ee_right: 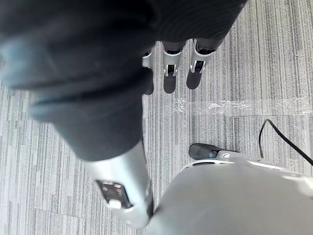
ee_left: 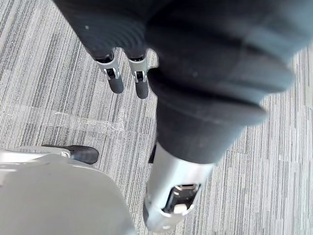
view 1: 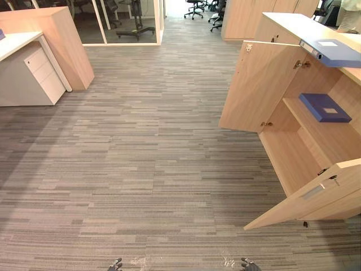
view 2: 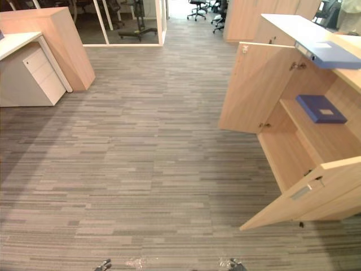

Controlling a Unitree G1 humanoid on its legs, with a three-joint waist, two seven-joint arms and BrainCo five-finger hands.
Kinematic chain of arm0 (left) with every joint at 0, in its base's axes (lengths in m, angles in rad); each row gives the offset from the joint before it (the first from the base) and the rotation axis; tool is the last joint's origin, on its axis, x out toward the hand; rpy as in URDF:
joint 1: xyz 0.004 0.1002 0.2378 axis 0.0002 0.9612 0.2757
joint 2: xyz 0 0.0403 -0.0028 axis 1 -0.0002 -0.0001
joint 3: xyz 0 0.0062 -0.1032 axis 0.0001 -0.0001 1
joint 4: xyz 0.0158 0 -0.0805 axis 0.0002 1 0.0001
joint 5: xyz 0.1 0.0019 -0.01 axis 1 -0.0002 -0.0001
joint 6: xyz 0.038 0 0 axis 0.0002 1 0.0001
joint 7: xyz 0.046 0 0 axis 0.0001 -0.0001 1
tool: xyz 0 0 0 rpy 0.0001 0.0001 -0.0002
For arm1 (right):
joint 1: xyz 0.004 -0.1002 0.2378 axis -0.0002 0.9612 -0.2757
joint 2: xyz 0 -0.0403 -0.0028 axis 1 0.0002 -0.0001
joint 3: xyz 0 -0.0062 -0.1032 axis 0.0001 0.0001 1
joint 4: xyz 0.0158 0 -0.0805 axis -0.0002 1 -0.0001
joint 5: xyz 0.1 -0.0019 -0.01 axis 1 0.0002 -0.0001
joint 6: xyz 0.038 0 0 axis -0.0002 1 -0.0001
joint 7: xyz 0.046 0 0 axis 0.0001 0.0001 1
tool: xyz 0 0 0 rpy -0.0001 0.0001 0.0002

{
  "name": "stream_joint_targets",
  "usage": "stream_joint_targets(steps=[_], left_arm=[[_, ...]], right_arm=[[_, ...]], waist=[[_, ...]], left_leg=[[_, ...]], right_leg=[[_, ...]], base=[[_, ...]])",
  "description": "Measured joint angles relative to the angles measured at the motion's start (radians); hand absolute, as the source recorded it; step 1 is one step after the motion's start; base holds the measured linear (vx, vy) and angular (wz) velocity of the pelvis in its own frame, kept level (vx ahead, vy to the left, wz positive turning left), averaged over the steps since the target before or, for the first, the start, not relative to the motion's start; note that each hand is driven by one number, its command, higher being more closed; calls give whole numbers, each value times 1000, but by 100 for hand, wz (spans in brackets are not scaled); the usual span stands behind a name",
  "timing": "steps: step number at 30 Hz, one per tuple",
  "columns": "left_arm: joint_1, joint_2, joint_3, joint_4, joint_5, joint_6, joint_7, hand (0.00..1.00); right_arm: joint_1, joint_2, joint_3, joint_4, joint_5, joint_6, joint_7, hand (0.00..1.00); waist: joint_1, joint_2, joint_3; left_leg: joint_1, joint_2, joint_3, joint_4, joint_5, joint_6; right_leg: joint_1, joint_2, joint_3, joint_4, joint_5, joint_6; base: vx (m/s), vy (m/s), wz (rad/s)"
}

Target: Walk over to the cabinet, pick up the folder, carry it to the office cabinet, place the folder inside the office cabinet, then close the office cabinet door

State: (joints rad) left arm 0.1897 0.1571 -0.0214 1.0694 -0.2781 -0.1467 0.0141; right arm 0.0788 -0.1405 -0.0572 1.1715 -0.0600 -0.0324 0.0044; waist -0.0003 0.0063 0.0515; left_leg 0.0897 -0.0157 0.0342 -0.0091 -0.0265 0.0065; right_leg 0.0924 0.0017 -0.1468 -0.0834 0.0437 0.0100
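Left hand (ee_left: pixel 116 78): at 7 o'clock in the head views, low at the frame edge; fingers (ee_left: pixel 141 84) straight and side by side, pointing down at the carpet (view 1: pixel 141 169), holding nothing.
Right hand (ee_right: pixel 169 68): at 5 o'clock in the head views; fingers (ee_right: pixel 199 66) straight and close together above the carpet, holding nothing.
Office cabinet (view 1: pixel 287 22): light wood, at 2 to 3 o'clock, well apart from both hands.
Far door (view 1: pixel 259 84): swung fully open toward 12 o'clock.
Near door (view 1: pixel 304 197): open, angled out toward 4 o'clock.
Light blue folder (view 1: pixel 333 52): lies flat on the cabinet top at 2 o'clock, one corner overhanging the front edge above the open compartment.
Dark blue folder (view 1: pixel 324 107): lies flat on the inner shelf (view 1: pixel 321 135), toward its far end, below the light blue folder.
Desk (view 1: pixel 17 42): at 10 o'clock, with a white drawer unit (view 1: pixel 39 76) beneath it and a wood partition (view 1: pixel 56 39) just beside it.
Office chairs (view 1: pixel 197 7): at 12 o'clock, far across the floor.
Clear tape strip (ee_left: pixel 83 122): stuck on the carpet below the hands.
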Motion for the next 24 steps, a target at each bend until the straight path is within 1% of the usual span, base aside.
stream_joint_targets(steps=[1, 4, 8, 11, 12, 13, 18, 21, 24], left_arm=[[1, 4, -18, -2, -33, 0, -4, 0], [13, 15, -54, -37, -87, -1, -22, 0], [32, 25, -89, -103, -112, -2, -44, 0], [23, 32, -104, -93, -105, -4, -47, 0], [13, 32, -100, -78, -91, -3, -45, 0], [-9, 32, -95, -44, -47, -1, -40, 0], [-30, 26, -72, -39, 89, 0, 3, 0], [-33, 19, -48, -42, 130, -2, 23, 0], [-26, 15, -28, -71, 138, -2, 29, 0]], right_arm=[[0, 0, 1, 0, 0, -1, 0, 0], [-5, -3, 11, 0, 0, -1, 0, 0], [-6, -7, 34, 0, 0, 0, -2, 0], [-10, -11, 50, 0, -1, 0, -7, 0], [-10, -11, 50, 0, -1, 1, -8, 0], [-11, -11, 49, 1, -1, 2, -8, 0], [-17, -6, 34, 1, -2, 6, -10, 0], [-18, 3, -2, 1, -4, 9, -12, 0], [-20, 6, -2, 1, -4, 9, -12, 0]], waist=[[0, 0, 1], [1, 1, 5], [5, 1, 6], [5, 0, 7], [5, 0, 7], [5, -1, 9], [0, -4, 15], [-2, -7, 19], [-2, -12, 26]], left_leg=[[0, 0, 0, -4, 1, -1], [3, -2, 1, -9, 1, -1], [16, -3, 7, -19, 1, -2], [17, -3, 8, -20, 0, -3], [17, -2, 8, -20, -1, -5], [17, -2, 7, -20, -2, -6], [18, -2, 7, -20, 1, -2], [17, -3, 7, -21, 1, -2], [17, -3, 7, -20, 1, -2]], right_leg=[[0, 0, 0, 0, -2, 13], [0, -3, 0, 0, -3, 17], [2, -4, 2, -2, -4, 17], [1, -4, 2, -6, -3, 17], [1, -4, 2, -6, -3, 17], [1, -4, 2, -6, -3, 16], [2, -4, 0, -6, -3, 16], [2, -4, 0, -6, -3, 16], [2, -4, 0, -6, -3, 16]], base=[[31, 8, 0], [12, 4, 0], [-10, 3, -3], [-8, 1, -2], [0, 0, 0], [0, 0, 0], [0, 0, 0], [0, 0, 0], [0, 0, 0]])
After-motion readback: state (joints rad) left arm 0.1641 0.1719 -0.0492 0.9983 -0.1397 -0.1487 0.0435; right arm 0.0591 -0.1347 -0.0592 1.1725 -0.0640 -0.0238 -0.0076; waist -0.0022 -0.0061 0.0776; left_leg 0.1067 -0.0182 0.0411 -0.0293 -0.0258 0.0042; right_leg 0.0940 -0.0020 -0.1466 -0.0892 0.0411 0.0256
